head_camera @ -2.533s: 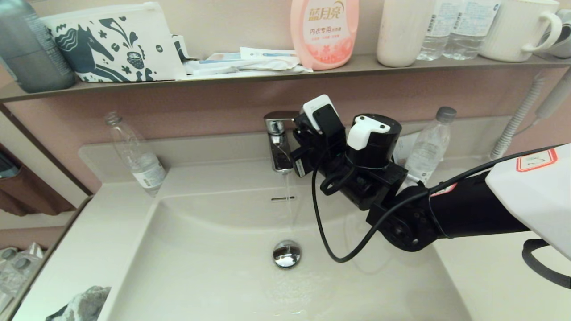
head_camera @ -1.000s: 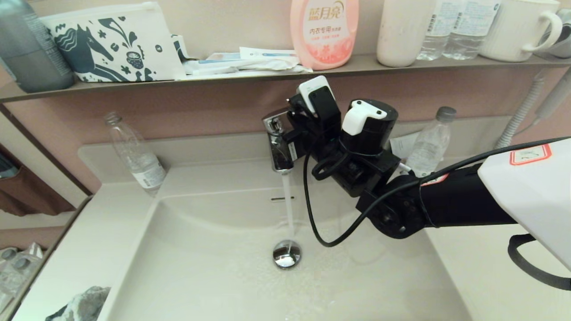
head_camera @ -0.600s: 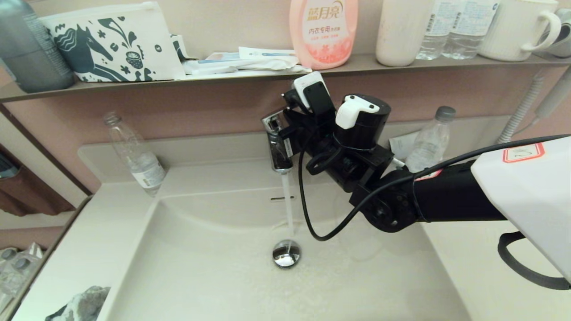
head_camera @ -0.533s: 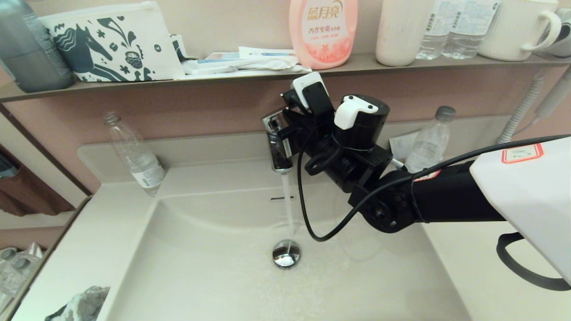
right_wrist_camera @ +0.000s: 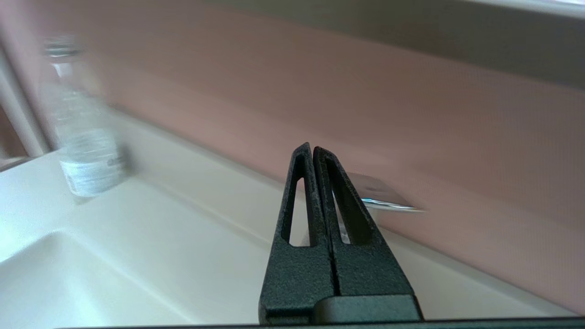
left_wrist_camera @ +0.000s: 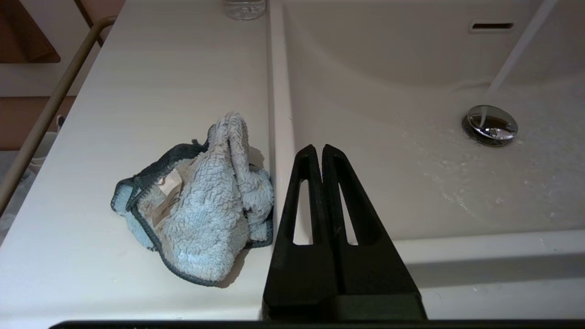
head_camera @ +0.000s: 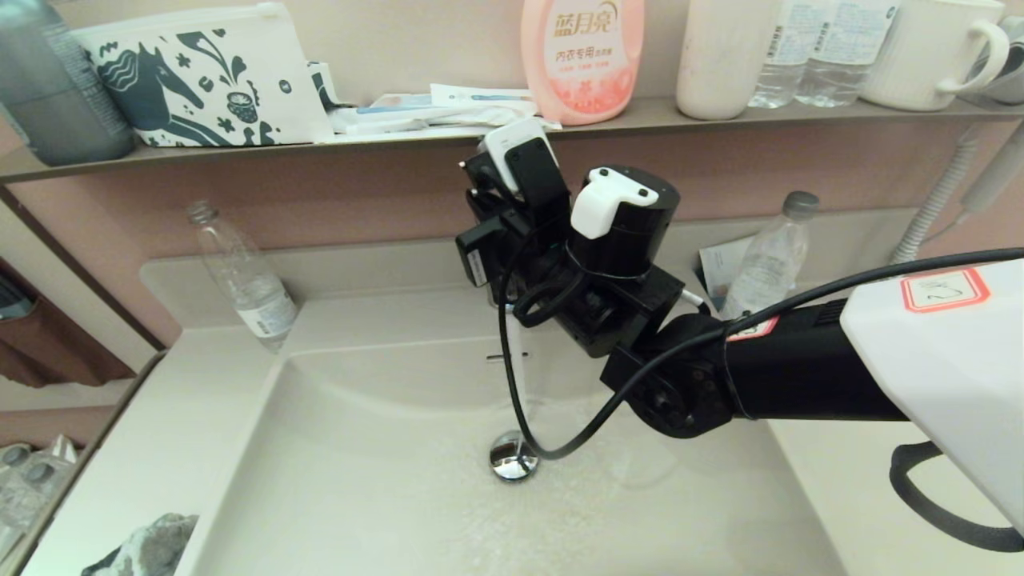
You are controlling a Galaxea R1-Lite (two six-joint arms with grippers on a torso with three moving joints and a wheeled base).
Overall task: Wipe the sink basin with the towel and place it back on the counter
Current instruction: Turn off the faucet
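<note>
The cream sink basin (head_camera: 360,480) has water (head_camera: 518,376) running onto its chrome drain plug (head_camera: 513,460). The grey towel (left_wrist_camera: 201,201) lies crumpled on the counter (left_wrist_camera: 160,68) just left of the basin rim; only its edge (head_camera: 148,548) shows in the head view. My left gripper (left_wrist_camera: 318,148) hovers shut and empty over the basin's front left rim, beside the towel. My right arm (head_camera: 608,264) reaches over the back of the basin and hides the tap. My right gripper (right_wrist_camera: 311,148) is shut and empty, with the chrome tap lever (right_wrist_camera: 381,196) just behind it.
A clear bottle (head_camera: 244,276) stands at the counter's back left and another (head_camera: 764,260) at the back right. The wall shelf (head_camera: 320,144) above holds a horse-print pouch (head_camera: 200,80), a pink detergent bottle (head_camera: 582,56) and cups. A metal rail (left_wrist_camera: 45,109) borders the counter's left edge.
My right gripper lifted the tap lever, then swung left and up across the tap. The water grew from a thin trickle to a steady stream.
</note>
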